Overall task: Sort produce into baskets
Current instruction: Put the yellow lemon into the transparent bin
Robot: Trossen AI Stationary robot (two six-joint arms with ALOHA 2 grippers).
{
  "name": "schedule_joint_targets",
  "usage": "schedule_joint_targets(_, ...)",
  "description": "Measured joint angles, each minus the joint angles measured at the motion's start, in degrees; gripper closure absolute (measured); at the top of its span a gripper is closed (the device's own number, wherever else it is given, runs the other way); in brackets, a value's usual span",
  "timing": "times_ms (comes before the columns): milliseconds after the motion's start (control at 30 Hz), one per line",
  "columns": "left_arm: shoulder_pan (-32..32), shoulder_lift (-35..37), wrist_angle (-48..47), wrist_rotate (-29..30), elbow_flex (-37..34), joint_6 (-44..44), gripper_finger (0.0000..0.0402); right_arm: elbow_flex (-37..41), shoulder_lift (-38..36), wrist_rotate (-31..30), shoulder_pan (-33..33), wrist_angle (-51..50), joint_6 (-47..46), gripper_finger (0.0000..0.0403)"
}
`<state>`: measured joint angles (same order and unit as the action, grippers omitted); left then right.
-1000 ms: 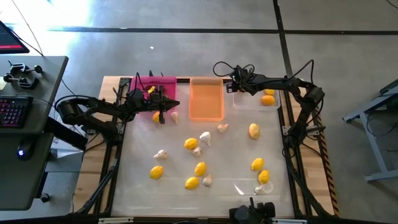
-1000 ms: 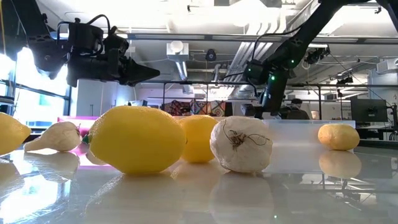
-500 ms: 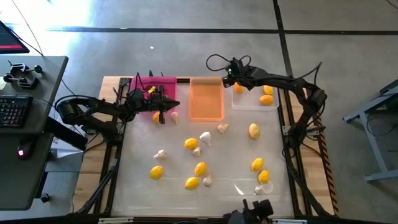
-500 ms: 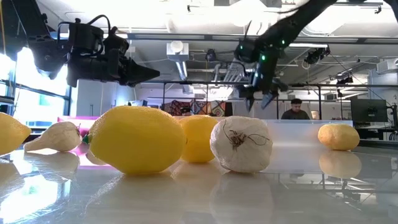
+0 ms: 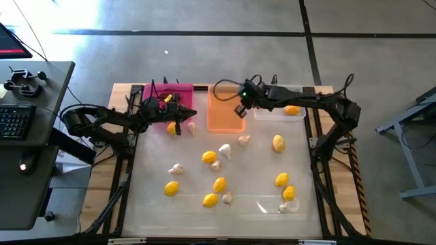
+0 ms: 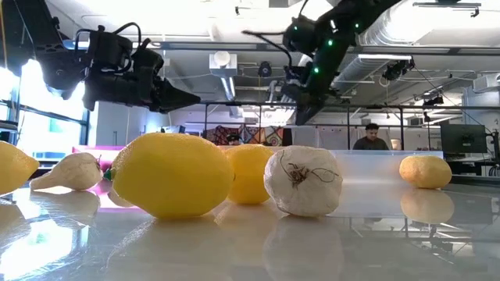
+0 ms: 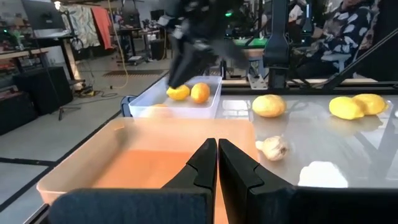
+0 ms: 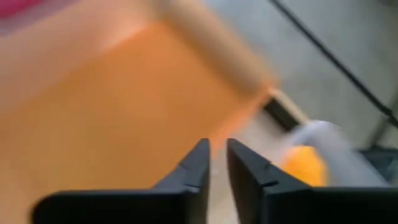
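Observation:
Lemons such as one [image 5: 209,157] and garlic bulbs such as one [image 5: 225,151] lie scattered on the table. At the far edge stand the pink basket [image 5: 178,90], the orange basket [image 5: 225,121] and the clear basket [image 5: 274,114]; the clear one holds three lemons [image 7: 200,93]. My right gripper [image 5: 240,110] hangs above the orange basket's right rim, shut but for a narrow slit, with nothing between its fingers [image 8: 198,163]. My left gripper [image 5: 193,113] hovers shut and empty between the pink and orange baskets, pointing toward the table's right edge. No chili peppers show.
A lemon [image 5: 172,127] and a garlic bulb [image 5: 191,126] lie just below my left gripper. A clear plastic scrap [image 5: 289,205] lies near the front right. A desk with a keyboard [image 5: 17,122] stands left of the table. People sit in the room beyond [image 7: 348,31].
My right gripper has swung from above the clear basket toward the table's left edge, ending over the orange basket's right rim, and has shut its spread fingers. My left gripper has kept still.

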<state>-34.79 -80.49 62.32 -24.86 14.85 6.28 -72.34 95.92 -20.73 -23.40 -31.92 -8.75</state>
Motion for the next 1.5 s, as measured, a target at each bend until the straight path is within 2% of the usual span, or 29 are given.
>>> schedule_joint_targets(100,0.0,0.0,-1.4,0.0,0.0,1.4,0.0399,0.0,0.0,5.4,3.0,0.0,3.5,0.0397)
schedule_joint_targets(267,0.0,0.0,-2.3,0.1,0.0,3.9,0.0399,0.0,0.0,19.1,8.3,-0.2,10.2,0.0375)
schedule_joint_targets(367,0.0,0.0,-2.3,0.1,0.0,4.4,0.0399,0.0,0.0,22.5,12.3,-0.1,13.4,0.0369)
schedule_joint_targets(567,0.0,0.0,-2.4,0.1,0.0,5.0,0.0399,0.0,0.6,22.3,22.4,1.1,21.0,0.0368)
schedule_joint_targets(700,0.0,0.0,-2.4,0.1,0.0,5.0,0.0399,0.0,2.7,19.7,28.5,4.4,21.3,0.0349)
schedule_joint_targets(800,0.0,0.0,-2.5,0.1,0.0,4.9,0.0399,0.0,4.4,19.7,31.8,6.7,19.4,0.0313)
schedule_joint_targets(1067,0.0,0.0,-2.7,0.0,0.0,2.3,0.0399,0.1,8.7,19.7,38.3,12.5,16.5,0.0186)
schedule_joint_targets(1167,0.0,0.0,-2.8,0.0,0.0,1.9,0.0399,0.1,9.1,19.8,39.7,14.5,16.7,0.0156)
schedule_joint_targets(1333,0.0,0.0,-3.6,-1.3,0.0,3.7,0.0399,0.1,9.4,19.8,40.9,15.1,17.2,0.0142)
schedule_joint_targets(1500,0.1,0.0,-7.5,-9.6,0.0,7.9,0.0399,0.1,10.3,20.2,42.0,15.5,19.9,0.0141)
